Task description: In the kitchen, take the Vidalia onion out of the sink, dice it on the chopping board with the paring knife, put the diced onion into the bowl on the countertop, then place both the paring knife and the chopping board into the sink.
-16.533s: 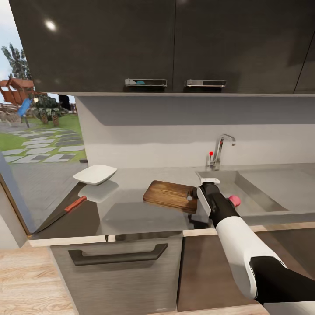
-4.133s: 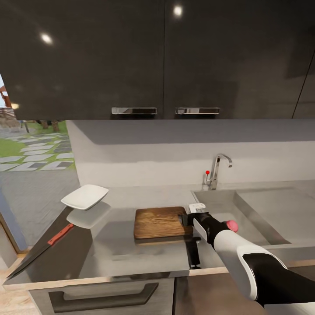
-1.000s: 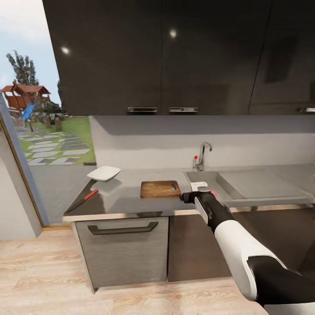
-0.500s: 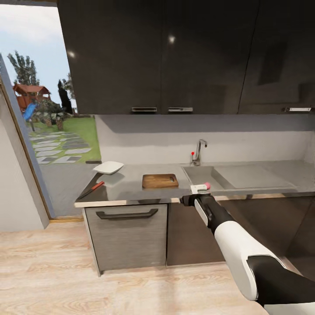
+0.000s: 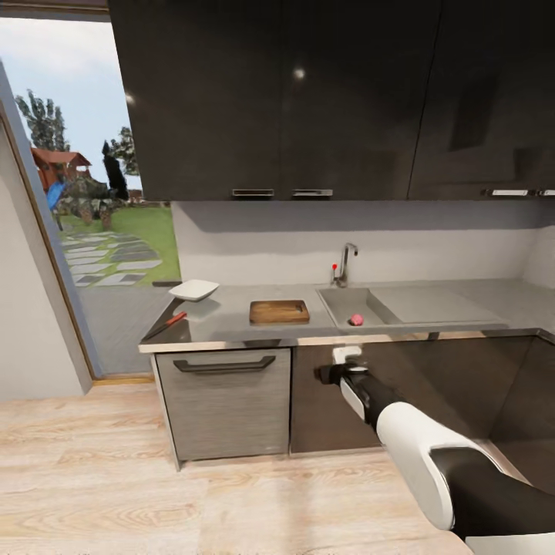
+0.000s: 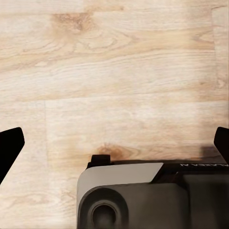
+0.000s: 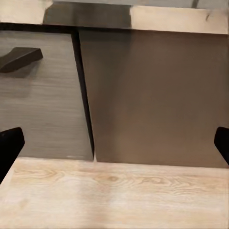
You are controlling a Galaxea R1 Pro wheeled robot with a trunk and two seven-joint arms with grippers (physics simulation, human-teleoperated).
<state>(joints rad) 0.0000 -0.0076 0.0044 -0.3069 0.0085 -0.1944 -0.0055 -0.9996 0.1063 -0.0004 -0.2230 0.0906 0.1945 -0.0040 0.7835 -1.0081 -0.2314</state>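
Note:
The pinkish Vidalia onion (image 5: 355, 319) lies in the steel sink (image 5: 339, 307), below the chrome tap (image 5: 344, 264). Left of the sink, the brown chopping board (image 5: 279, 311) lies flat on the grey countertop (image 5: 231, 320). The white bowl (image 5: 193, 290) and the red-handled paring knife (image 5: 173, 320) sit at the counter's left end. My right gripper (image 5: 339, 364) hangs open and empty in front of the dark lower cabinets, below the counter edge; its fingertips (image 7: 9, 145) stand wide apart. My left gripper (image 6: 114, 143) is open over the wood floor.
A grey drawer front with a dark handle (image 5: 224, 364) is under the counter's left part. Black upper cabinets (image 5: 293, 100) hang above. A doorway to a garden (image 5: 77, 231) opens at the left. Pale plank floor (image 5: 193, 493) lies between me and the cabinets.
The whole view has pulled back from the counter, so the camera moved away. My right gripper now shows lower, in front of the lower cabinets instead of at the sink edge.

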